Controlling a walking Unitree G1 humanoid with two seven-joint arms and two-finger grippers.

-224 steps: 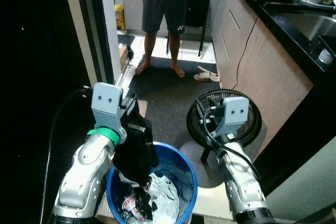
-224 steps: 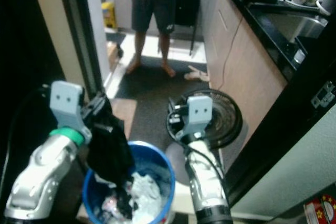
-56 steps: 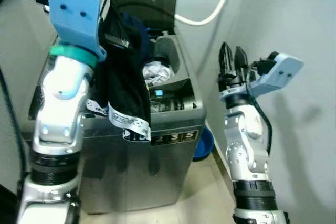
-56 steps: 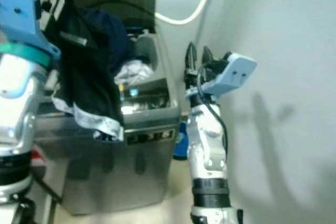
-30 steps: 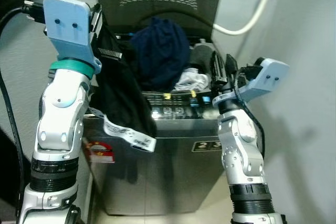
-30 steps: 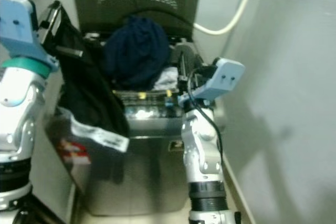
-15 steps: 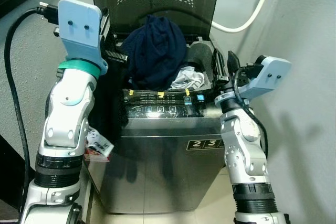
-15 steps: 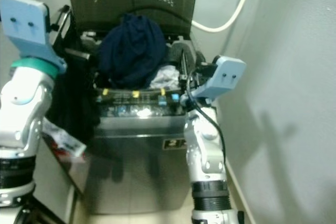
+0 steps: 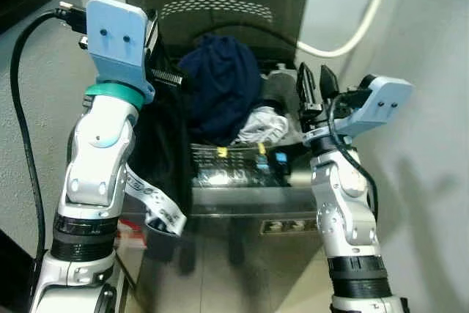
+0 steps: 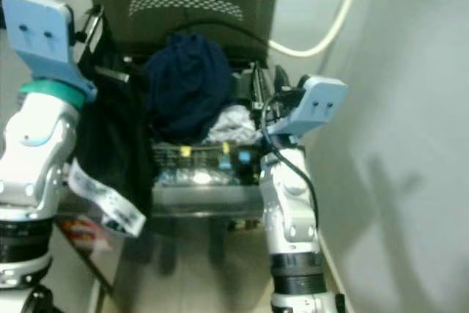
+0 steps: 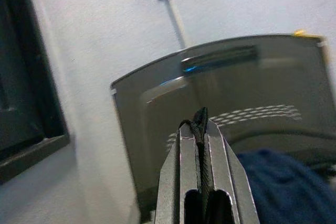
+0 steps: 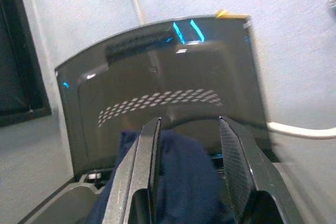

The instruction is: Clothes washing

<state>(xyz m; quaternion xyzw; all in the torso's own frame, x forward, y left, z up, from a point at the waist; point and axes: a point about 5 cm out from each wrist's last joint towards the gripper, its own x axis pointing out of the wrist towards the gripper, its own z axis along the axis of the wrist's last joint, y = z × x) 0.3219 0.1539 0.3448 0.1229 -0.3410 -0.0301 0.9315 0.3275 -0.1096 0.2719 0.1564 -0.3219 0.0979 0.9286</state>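
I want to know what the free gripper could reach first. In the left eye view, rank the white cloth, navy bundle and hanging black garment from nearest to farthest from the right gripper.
From the right gripper:
1. White cloth, in the tub just beside it.
2. Navy bundle, piled mid-tub.
3. Black garment, hanging from the left gripper at the washer's far left side.

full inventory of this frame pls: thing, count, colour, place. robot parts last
washing machine: 1, dark grey, in front of the robot, top open
lid: 1, dark grey with a dotted pattern, raised upright at the back of the machine
navy garment: 1, dark blue, heaped in the machine's opening
pale garment: 1, white-grey, in the opening beside the navy one
black garment: 1, black with a white printed band, hanging at the machine's left edge
hose: 1, off-white, along the wall behind the machine
left gripper: shut on the black garment, raised by the machine's left rear corner
right gripper: open, empty, above the machine's right side
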